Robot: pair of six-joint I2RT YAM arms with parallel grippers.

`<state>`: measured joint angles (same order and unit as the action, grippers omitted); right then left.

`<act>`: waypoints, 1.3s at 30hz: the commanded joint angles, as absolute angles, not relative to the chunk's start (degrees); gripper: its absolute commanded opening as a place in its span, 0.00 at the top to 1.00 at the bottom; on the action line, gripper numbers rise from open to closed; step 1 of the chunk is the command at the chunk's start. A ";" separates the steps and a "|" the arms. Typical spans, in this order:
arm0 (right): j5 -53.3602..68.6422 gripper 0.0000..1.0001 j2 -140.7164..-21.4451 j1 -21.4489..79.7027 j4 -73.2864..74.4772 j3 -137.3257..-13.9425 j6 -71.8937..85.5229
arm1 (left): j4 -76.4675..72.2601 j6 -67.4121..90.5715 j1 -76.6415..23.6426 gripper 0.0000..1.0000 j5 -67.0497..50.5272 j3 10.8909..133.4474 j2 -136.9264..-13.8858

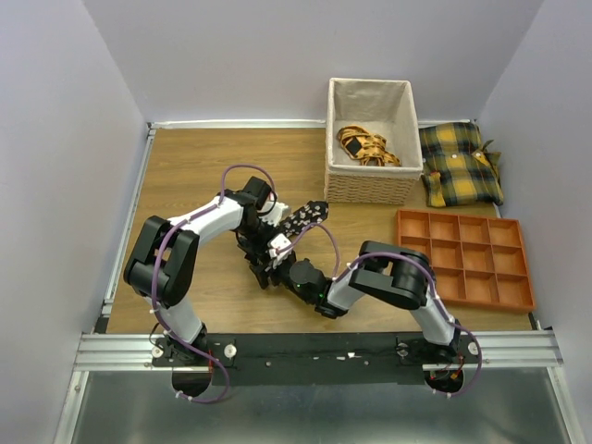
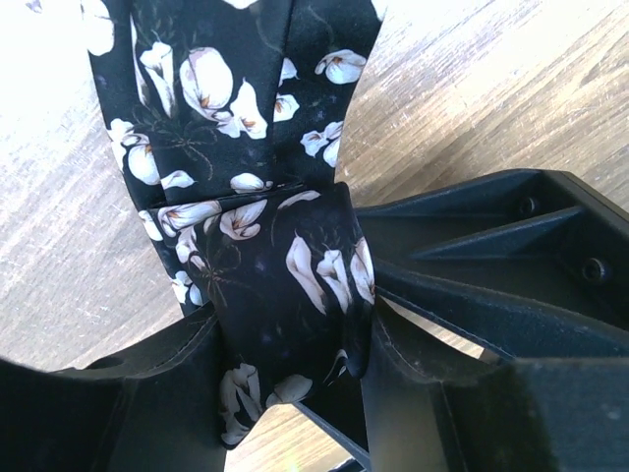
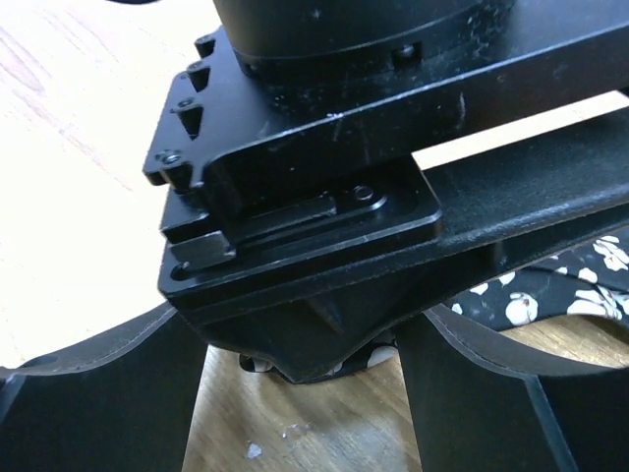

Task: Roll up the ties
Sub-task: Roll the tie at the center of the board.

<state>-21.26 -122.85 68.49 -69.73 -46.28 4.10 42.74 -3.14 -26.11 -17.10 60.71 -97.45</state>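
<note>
So, 3 cameras here. The top one sits high up behind the arms and looks down and forward over the whole table (image 1: 185,166), with both arm bases along its bottom edge. The cam on the left gripper (image 2: 290,354) looks out between its own fingers, very close on the tie (image 2: 285,285), with wood grain behind. The cam on the right gripper (image 3: 305,413) is jammed in even closer, and the other arm's black hardware (image 3: 324,147) fills most of its view. All 3 share the mid-table patch where the 2 grippers meet. The tie shows in both wrist views.
</note>
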 commanded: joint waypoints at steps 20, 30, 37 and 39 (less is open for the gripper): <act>-15.03 0.22 -115.04 67.41 -80.95 -31.89 -4.13 | 45.53 -4.66 -27.16 0.48 -21.97 61.08 -97.91; -8.18 0.21 -121.99 64.69 -79.02 -39.54 -6.15 | 45.18 -4.22 -27.16 0.48 -22.76 60.20 -97.12; -5.82 0.21 -124.01 63.28 -85.13 -40.52 -3.68 | 45.17 -3.96 -27.16 0.48 -23.64 59.94 -97.64; -3.61 0.21 -123.75 63.28 -86.65 -38.24 -4.40 | 45.17 -3.96 -27.16 0.48 -23.47 59.94 -98.08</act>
